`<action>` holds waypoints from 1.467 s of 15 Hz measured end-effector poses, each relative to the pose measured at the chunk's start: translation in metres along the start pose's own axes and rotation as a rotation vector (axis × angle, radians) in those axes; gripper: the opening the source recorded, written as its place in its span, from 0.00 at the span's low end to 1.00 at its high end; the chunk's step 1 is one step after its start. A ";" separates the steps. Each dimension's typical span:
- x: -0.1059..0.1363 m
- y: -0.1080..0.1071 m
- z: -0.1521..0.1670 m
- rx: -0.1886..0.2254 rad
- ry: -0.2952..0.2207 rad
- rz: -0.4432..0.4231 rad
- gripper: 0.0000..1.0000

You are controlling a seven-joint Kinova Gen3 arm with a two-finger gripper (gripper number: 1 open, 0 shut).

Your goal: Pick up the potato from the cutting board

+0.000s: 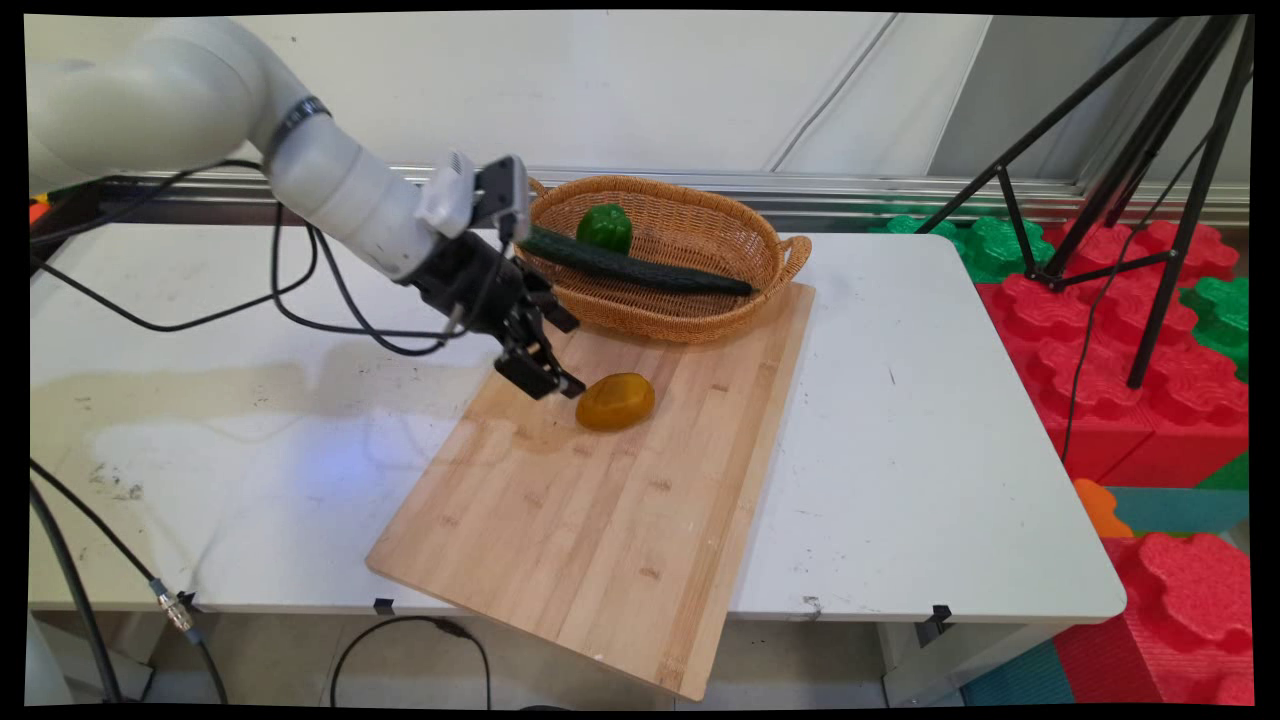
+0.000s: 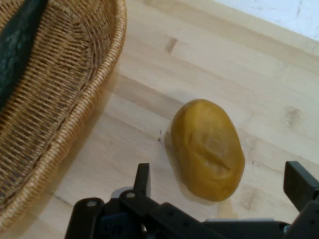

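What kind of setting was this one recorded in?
Likely a robotics lab set up as a mock kitchen: wooden cutting board and wicker basket on a white table, camera tripod, foam blocks.

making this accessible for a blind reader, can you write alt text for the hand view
An open black gripper hovers short of a yellow-brown potato lying on a wooden board, not touching it. A wicker basket curves along the left, with a dark green cucumber inside.
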 end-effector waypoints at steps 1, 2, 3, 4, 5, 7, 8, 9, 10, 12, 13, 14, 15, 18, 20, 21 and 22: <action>0.001 0.002 0.008 0.001 -0.009 -0.005 1.00; 0.002 0.003 0.016 0.002 -0.016 -0.009 1.00; 0.002 0.003 0.020 0.002 -0.021 -0.012 1.00; 0.003 0.004 0.027 0.003 -0.028 -0.016 1.00; 0.004 0.004 0.032 0.003 -0.033 -0.019 1.00; 0.004 0.005 0.043 0.004 -0.045 -0.023 1.00; 0.005 0.005 0.049 0.005 -0.052 -0.026 1.00; 0.005 0.005 0.053 0.006 -0.056 -0.028 1.00; 0.006 0.005 0.059 0.008 -0.061 -0.030 1.00; 0.006 0.005 0.067 0.011 -0.065 -0.034 1.00; 0.007 0.005 0.070 0.012 -0.066 -0.036 1.00; 0.007 0.005 0.074 0.014 -0.065 -0.037 1.00; 0.008 0.005 0.077 0.015 -0.065 -0.038 1.00; 0.010 0.005 0.085 0.017 -0.060 -0.040 1.00; 0.012 0.006 0.090 0.018 -0.053 -0.040 1.00; 0.013 0.006 0.092 0.017 -0.050 -0.039 0.00; 0.014 0.006 0.093 0.017 -0.048 -0.038 0.00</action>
